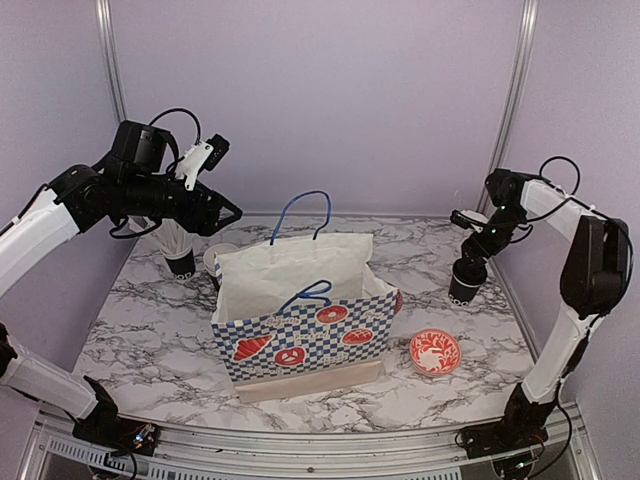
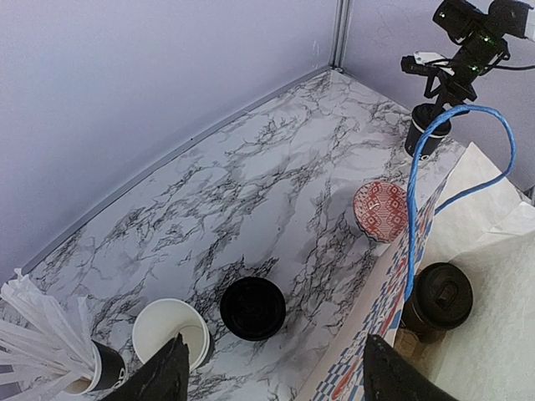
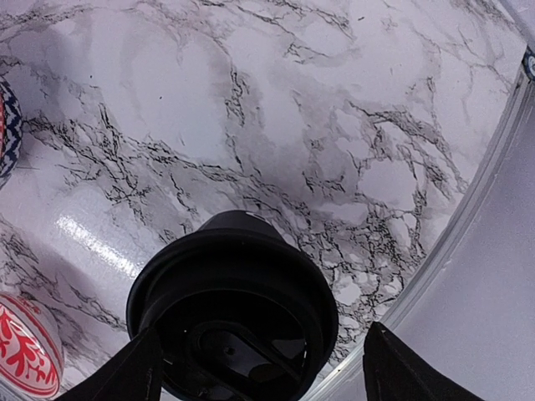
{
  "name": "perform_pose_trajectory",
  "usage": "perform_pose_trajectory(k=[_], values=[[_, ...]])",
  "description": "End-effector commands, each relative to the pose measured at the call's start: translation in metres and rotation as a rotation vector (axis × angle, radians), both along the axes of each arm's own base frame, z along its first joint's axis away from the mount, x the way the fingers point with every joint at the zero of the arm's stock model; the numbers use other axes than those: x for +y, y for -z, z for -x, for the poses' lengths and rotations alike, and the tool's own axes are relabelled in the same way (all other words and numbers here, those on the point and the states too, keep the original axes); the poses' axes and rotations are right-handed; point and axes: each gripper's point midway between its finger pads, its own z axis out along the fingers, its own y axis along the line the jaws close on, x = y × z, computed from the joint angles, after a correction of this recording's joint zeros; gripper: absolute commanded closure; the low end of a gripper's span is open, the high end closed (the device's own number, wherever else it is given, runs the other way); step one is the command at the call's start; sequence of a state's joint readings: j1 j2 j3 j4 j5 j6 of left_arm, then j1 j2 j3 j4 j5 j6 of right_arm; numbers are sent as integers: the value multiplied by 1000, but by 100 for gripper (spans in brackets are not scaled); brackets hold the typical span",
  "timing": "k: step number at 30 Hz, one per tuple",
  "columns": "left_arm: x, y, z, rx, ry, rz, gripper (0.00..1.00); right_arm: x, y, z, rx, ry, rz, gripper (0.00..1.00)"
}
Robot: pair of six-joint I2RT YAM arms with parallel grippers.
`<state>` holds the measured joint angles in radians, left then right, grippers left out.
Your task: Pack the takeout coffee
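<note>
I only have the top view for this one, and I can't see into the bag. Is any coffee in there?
Observer: Yes. The left wrist view shows one lidded cup standing inside the bag.
Operator: What is behind the bag on the left?
Observer: A black lid, apparently loose, lies beside an open cup. The bag hides the lid from you.
Operator: Is the right hand gripping the cup under it?
Observer: No. The right wrist view shows the right hand open, with one finger on each side of the right cup. I cannot tell whether they touch it.
</note>
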<state>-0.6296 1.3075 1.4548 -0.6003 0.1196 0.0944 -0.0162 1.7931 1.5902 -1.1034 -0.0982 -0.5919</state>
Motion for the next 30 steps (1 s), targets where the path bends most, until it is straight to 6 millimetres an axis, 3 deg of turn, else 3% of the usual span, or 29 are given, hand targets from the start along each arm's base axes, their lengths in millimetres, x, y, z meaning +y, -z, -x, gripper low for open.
perform_pose_trajectory(k=[1, 11, 22, 30], values=[[-1, 5, 5, 13, 18, -5, 28, 0, 12, 5, 50, 3, -19, 20], [-1, 6, 6, 14, 20, -7, 28, 6, -21, -2, -37, 11, -55, 20], [-5, 10, 6, 29, 38, -7, 28, 8, 4, 12, 51, -6, -68, 17], [-4, 11, 6, 27, 33, -12, 28, 8, -38, -4, -87, 0, -66, 17]])
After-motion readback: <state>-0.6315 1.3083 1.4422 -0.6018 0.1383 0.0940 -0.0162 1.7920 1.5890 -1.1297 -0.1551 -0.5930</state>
